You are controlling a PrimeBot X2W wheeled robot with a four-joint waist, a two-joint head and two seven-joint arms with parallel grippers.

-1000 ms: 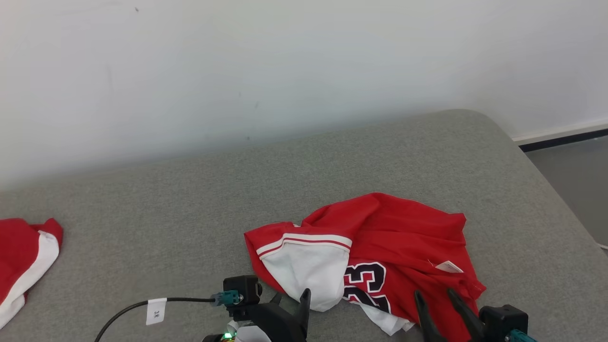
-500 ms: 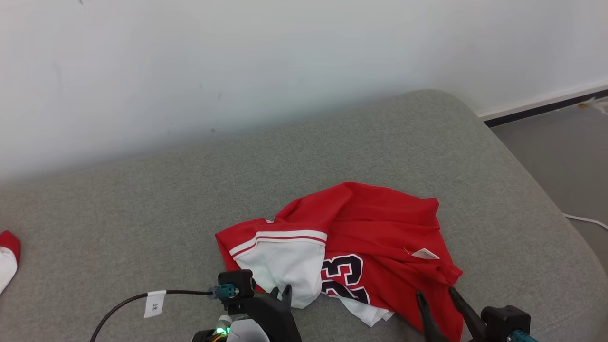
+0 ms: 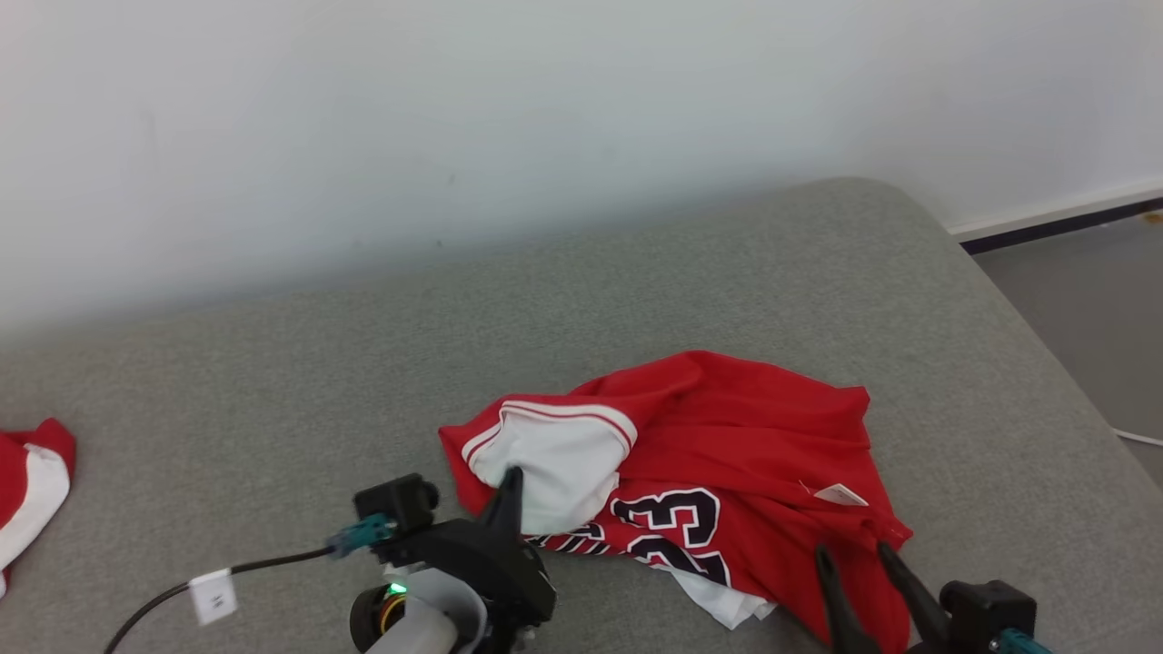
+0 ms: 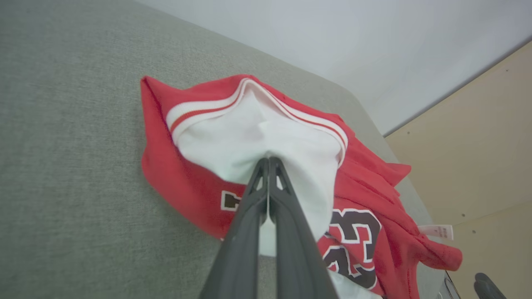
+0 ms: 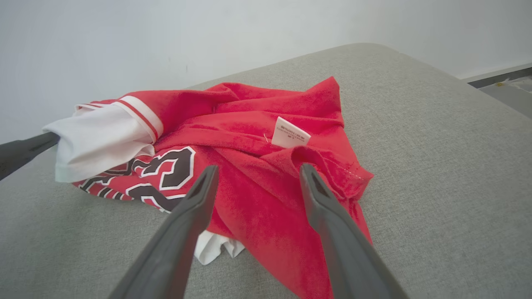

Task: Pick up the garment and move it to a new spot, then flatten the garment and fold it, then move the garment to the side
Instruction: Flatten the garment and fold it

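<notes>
The left gripper (image 3: 511, 477) reaches in low from the near left, jaws clamped on the white panel of the garment (image 3: 754, 436). The right gripper (image 3: 851, 556) hovers at the near right, jaws apart.

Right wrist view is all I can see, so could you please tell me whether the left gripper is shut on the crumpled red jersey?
Observer: Yes. The left gripper is shut, pinching the white sleeve panel of the crumpled red jersey.
Operator: Thank you. Is anything else lying nearby?
Observer: A second red and white garment lies at the far left of the grey fabric surface, apart from the jersey.
Operator: And beside that gripper?
Observer: A black cable with a white tag runs leftward from its wrist.
</notes>
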